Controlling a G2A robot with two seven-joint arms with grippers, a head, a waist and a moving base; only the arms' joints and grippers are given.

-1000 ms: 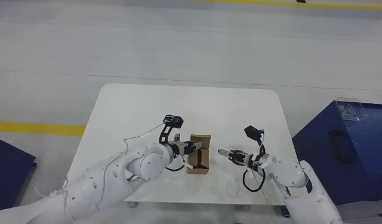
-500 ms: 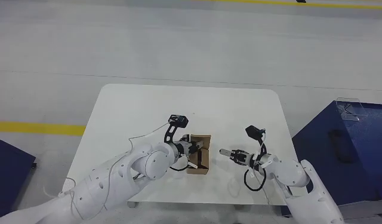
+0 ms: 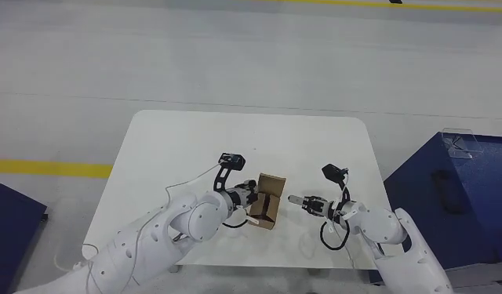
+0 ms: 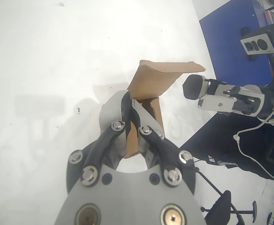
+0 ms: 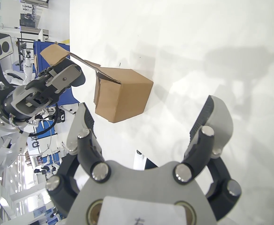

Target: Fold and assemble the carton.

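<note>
A small brown carton (image 3: 267, 199) sits flat on the white table (image 3: 188, 145), turned at an angle, with an open flap (image 4: 165, 76) standing up. My left gripper (image 4: 128, 104) is shut on nothing, just above the carton (image 4: 148, 115), at its left side in the top view. In the right wrist view the carton (image 5: 122, 94) appears as a closed-sided box with its flap (image 5: 57, 56) stretched toward the left gripper (image 5: 64, 76). My right gripper (image 5: 148, 115) is open, a short way to the right of the carton and apart from it (image 3: 294, 201).
A blue cabinet (image 3: 447, 184) stands off the table's right edge. The table's front edge runs just below both grippers. Bare tabletop lies behind the carton and to its far left.
The left gripper has turned the carton, so it now sits skewed. The right gripper has hardly moved.
</note>
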